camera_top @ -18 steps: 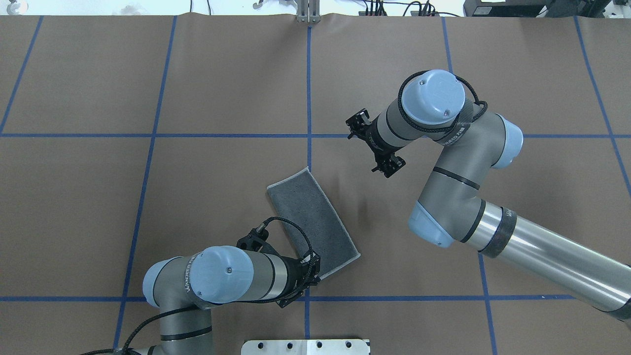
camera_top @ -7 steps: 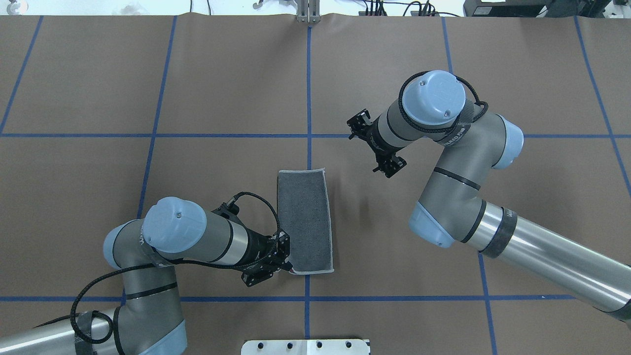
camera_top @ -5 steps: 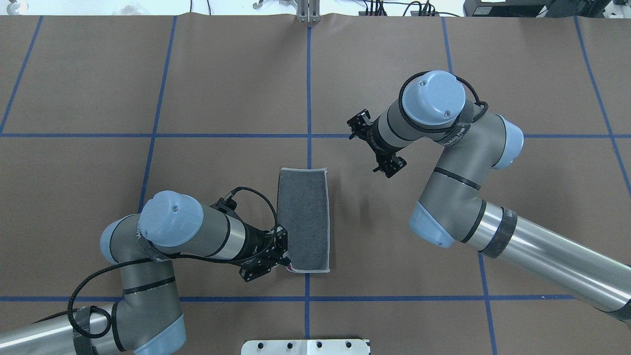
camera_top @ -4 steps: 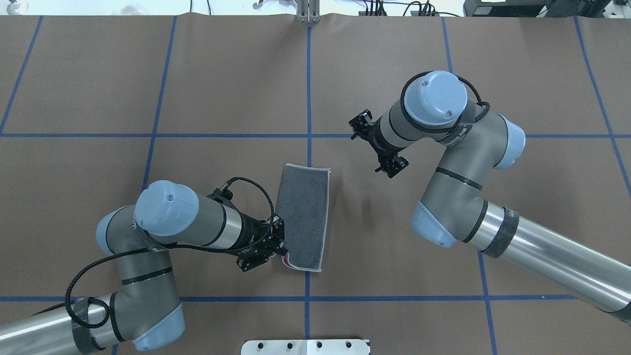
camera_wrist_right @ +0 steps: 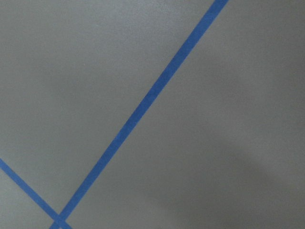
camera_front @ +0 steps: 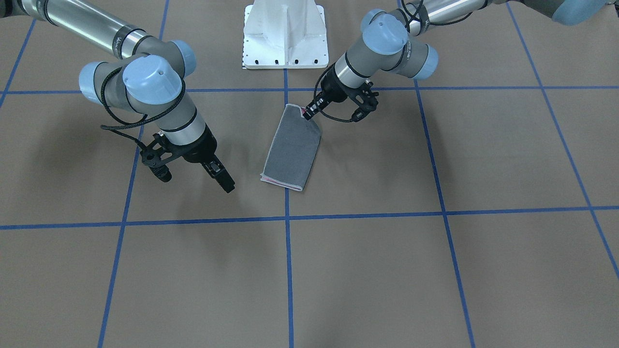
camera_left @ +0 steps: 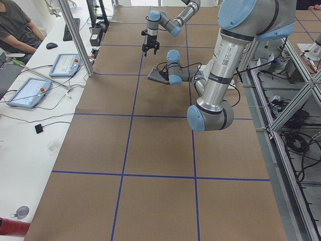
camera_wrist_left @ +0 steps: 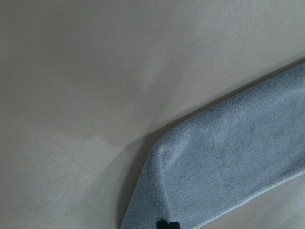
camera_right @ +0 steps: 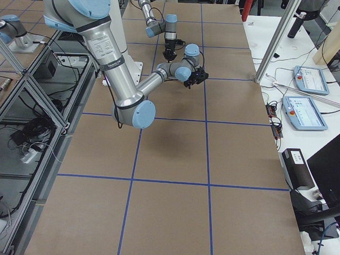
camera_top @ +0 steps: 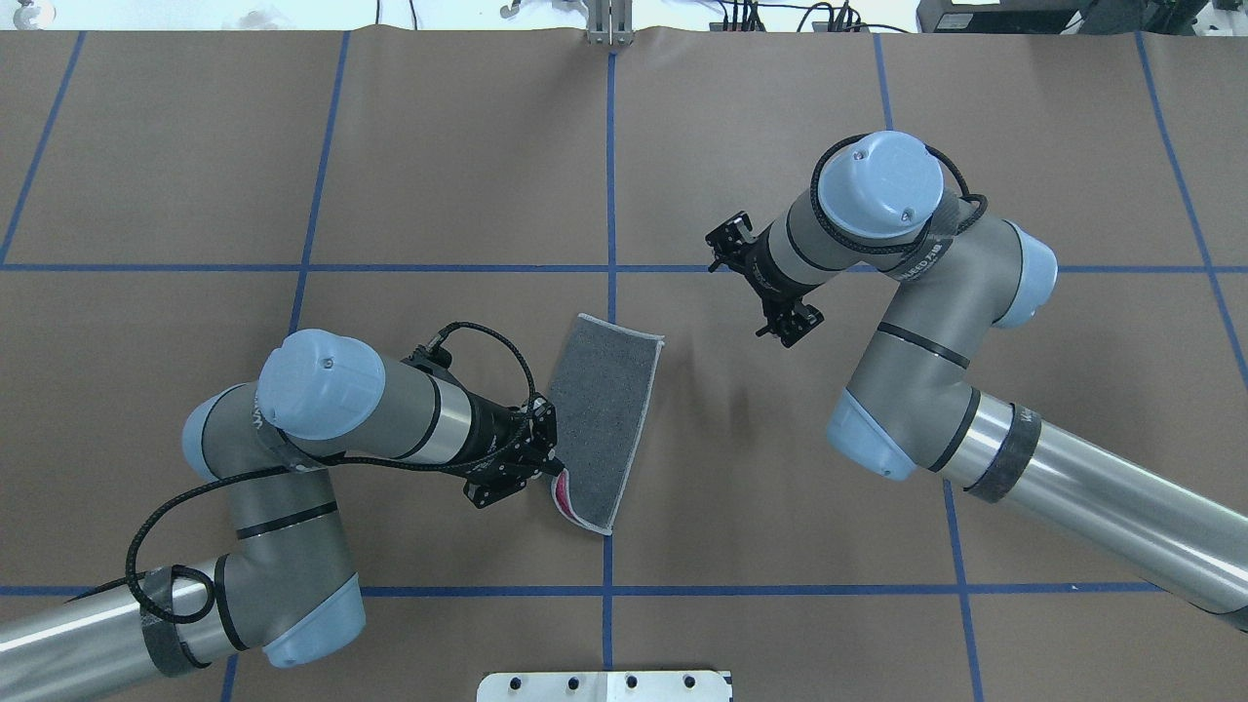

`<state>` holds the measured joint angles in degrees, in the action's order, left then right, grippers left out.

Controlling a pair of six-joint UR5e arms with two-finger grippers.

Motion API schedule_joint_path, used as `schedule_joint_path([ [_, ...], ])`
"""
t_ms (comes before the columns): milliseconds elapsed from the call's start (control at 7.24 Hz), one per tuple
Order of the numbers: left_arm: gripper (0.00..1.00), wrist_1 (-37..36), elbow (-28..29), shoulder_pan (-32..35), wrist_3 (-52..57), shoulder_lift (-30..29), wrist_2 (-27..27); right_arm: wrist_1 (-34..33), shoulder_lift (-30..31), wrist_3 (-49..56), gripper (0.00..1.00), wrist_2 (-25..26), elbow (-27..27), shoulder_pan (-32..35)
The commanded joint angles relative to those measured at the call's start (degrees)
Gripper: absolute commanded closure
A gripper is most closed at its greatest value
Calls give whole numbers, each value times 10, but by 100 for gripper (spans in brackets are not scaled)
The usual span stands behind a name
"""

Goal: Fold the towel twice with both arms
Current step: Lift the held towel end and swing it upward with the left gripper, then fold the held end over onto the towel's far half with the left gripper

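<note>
The towel (camera_front: 292, 145) lies folded into a long strip with its dark grey face up, near the table's middle, and it also shows in the overhead view (camera_top: 604, 409). My left gripper (camera_front: 305, 113) is shut on the strip's corner nearest the robot. It holds that corner slightly raised, so the pink face (camera_top: 564, 492) shows. In the left wrist view the towel (camera_wrist_left: 228, 162) fills the lower right, with the fingertips (camera_wrist_left: 167, 224) on it. My right gripper (camera_front: 225, 182) hovers empty over bare table beside the towel's far end, and looks open.
The white pedestal base (camera_front: 284, 34) stands at the table's robot side. Blue tape lines (camera_top: 611, 195) divide the brown table cover. In the exterior left view an operator (camera_left: 15, 25), tablets (camera_left: 30, 93) and a metal post (camera_left: 75, 35) are along the table's far side.
My left gripper took hold of the towel's near corner and dragged it to the left, swinging the strip round and lifting that corner. My right arm drifted slightly right.
</note>
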<state>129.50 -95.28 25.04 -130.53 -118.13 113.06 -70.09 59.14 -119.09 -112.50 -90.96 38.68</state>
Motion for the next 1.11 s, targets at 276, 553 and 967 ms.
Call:
schedule_joint_path([
  [276, 100, 1, 66, 46, 0, -64, 0, 5, 27, 39, 0, -26, -3, 24],
  [553, 100, 3, 110, 69, 16, -94, 1, 4, 26, 39, 0, -25, -5, 25],
  [967, 100, 5, 142, 81, 17, -125, 1, 1, 26, 39, 0, -25, -5, 25],
])
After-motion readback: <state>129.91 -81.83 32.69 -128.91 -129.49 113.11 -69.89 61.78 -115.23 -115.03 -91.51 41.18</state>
